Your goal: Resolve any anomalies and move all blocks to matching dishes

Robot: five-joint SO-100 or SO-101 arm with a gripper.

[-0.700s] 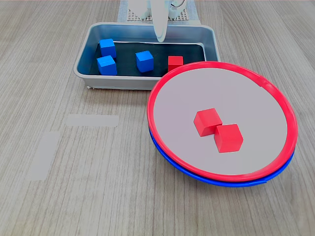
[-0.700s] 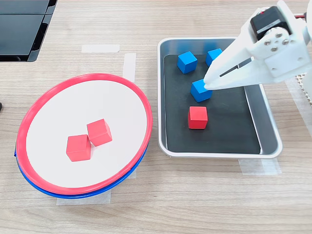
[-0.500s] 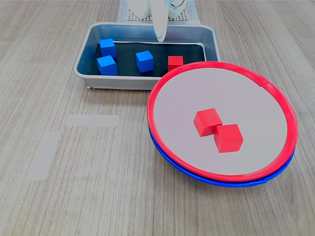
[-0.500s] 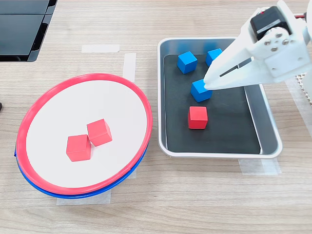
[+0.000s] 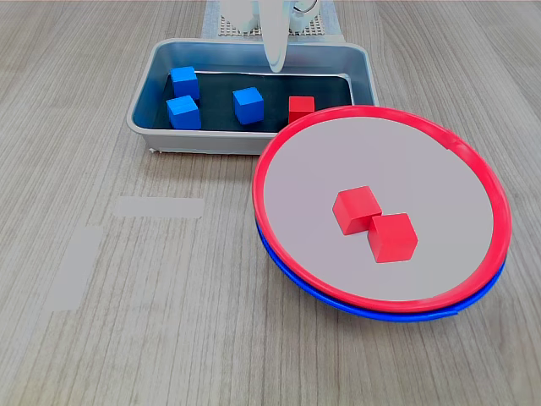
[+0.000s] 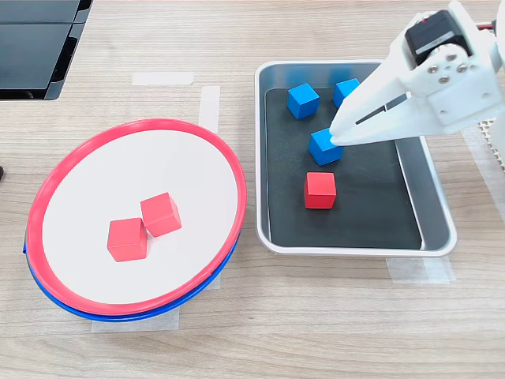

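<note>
Nothing has shifted since the earlier frames. The white plastic claw point(image 6: 341, 134) hangs pinched together, empty, over the grey metal tray point(image 6: 435, 205), which holds three glossy blue cubes point(image 6: 324, 147) and one red cube point(image 6: 320, 190). Two more red cubes point(image 6: 161, 214) sit on the red-rimmed round dish point(image 6: 138, 126), stacked on the blue-rimmed dish point(image 6: 110, 314) on the wood-grain worktop point(image 6: 316, 316).

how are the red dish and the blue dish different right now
The red dish sits on top, its grey inside open and holding two red blocks; the blue dish lies beneath it, only its rim edge showing and no blocks visible in it. Both are round and stacked together.
</note>
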